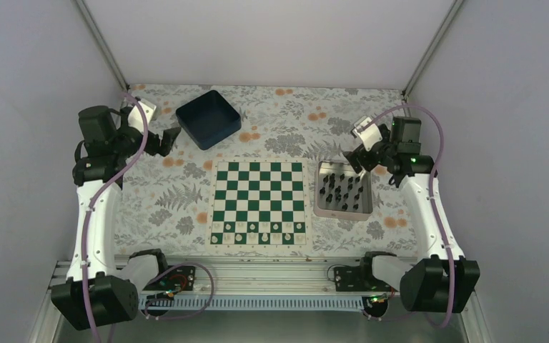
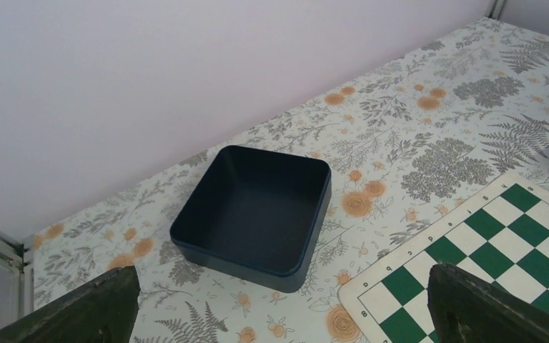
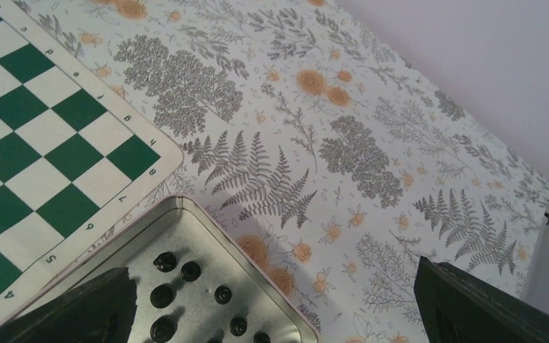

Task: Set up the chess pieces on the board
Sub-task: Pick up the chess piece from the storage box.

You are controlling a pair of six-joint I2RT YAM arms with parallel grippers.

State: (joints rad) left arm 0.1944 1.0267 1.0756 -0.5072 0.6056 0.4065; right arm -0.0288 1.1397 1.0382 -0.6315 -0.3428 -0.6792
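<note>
The green and white board [image 1: 259,201] lies flat mid-table; its corners show in both wrist views [image 2: 500,257] [image 3: 36,136]. Several black chess pieces [image 1: 342,188] stand in a silver tray [image 1: 319,193] right of the board, some seen from above in the right wrist view [image 3: 186,282]. My left gripper [image 1: 173,136] hovers open at the far left, beside the dark blue bin, its fingers [image 2: 100,307] wide apart and empty. My right gripper [image 1: 344,163] hangs open over the tray's far right corner, fingers [image 3: 472,304] spread with nothing between them.
A dark blue square bin [image 1: 208,118] [image 2: 254,207] sits empty at the back left. Small white pieces [image 1: 257,232] line the board's near rows. The silver tray's rim [image 3: 207,218] rises above the floral cloth. Enclosure walls close in on three sides.
</note>
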